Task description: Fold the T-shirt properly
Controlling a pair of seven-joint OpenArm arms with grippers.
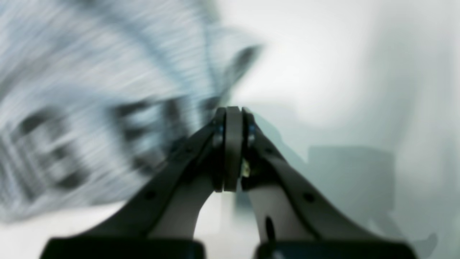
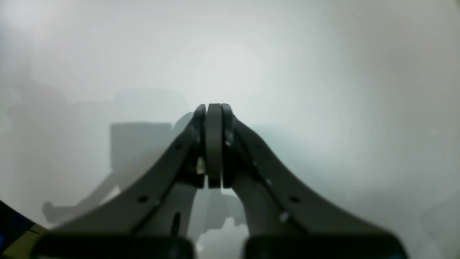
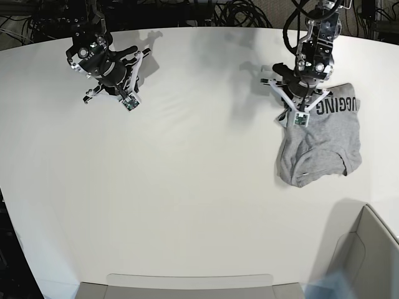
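White tabletop (image 3: 187, 187) fills the base view, cables bunched along its far edge. On that view's right the left gripper (image 1: 233, 111) points down over the far-left edge of the T-shirt (image 3: 324, 140), fingers pressed together, holding nothing that I can see. Folded, the grey shirt shows black lettering. Well apart, the right gripper (image 2: 214, 108) hangs over bare table, fingers together.

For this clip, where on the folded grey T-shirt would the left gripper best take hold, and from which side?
Probably the T-shirt's lettered top edge, nearest the left gripper, coming straight down from above. The cloth lies folded and flat on the white table, so only a pinch of a raised fold from above looks workable; its lower hem is rolled under.
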